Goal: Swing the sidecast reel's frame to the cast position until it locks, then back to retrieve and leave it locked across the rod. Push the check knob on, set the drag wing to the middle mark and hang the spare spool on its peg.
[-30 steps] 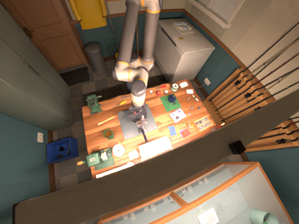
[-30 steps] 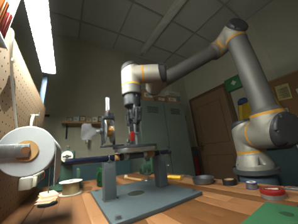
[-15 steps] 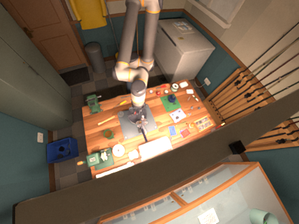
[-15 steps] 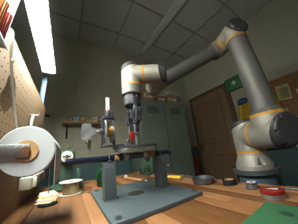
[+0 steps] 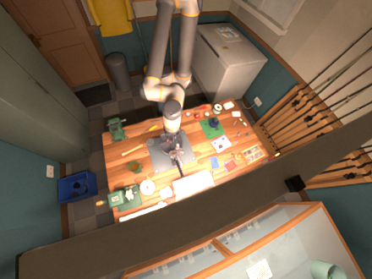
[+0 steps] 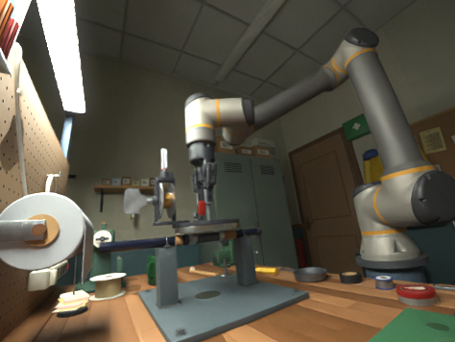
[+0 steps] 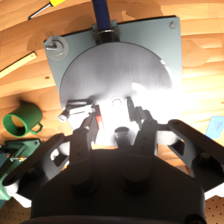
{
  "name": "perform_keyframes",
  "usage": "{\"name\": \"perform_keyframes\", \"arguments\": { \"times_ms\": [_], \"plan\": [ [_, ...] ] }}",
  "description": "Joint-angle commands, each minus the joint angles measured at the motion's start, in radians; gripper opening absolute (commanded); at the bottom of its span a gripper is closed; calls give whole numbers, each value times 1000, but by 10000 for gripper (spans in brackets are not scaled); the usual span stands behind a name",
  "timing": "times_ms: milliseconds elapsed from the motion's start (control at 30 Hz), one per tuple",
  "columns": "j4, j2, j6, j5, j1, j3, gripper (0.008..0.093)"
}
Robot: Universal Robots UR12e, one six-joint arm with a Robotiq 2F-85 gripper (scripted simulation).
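Note:
At the middle of the workbench a grey base plate [image 5: 171, 155] carries two posts that clamp a dark blue rod [image 6: 144, 241], and the sidecast reel [image 6: 165, 201] sits on top of it. The reel's round silver turntable [image 7: 114, 79] lies flat over the rod, with the frame and spool standing upright at its edge. My gripper [image 7: 113, 120] comes straight down onto the turntable and is open, with a small red-tipped lever [image 6: 202, 207] by its left finger. A bare peg [image 7: 54, 47] stands at one corner of the base plate. A white spool [image 5: 147, 187] lies flat near the bench's front edge.
The green mug [image 7: 21, 123] stands close by the base plate. A green vise [image 5: 117, 129] sits at the bench's far corner. A yellow-handled screwdriver [image 7: 46, 6] and a wooden ruler [image 7: 17, 65] lie beyond the plate. A green mat [image 5: 212, 126] and small parts cover the right side.

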Motion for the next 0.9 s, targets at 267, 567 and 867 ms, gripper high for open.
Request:
{"name": "perform_keyframes", "arguments": {
  "times_ms": [267, 567, 867],
  "plan": [
    [-1, 1, -2, 0, -2, 0, 573],
    [-3, 3, -5, 0, -6, 0, 633],
    [-6, 4, -5, 0, -6, 2, 693]
  ]
}}
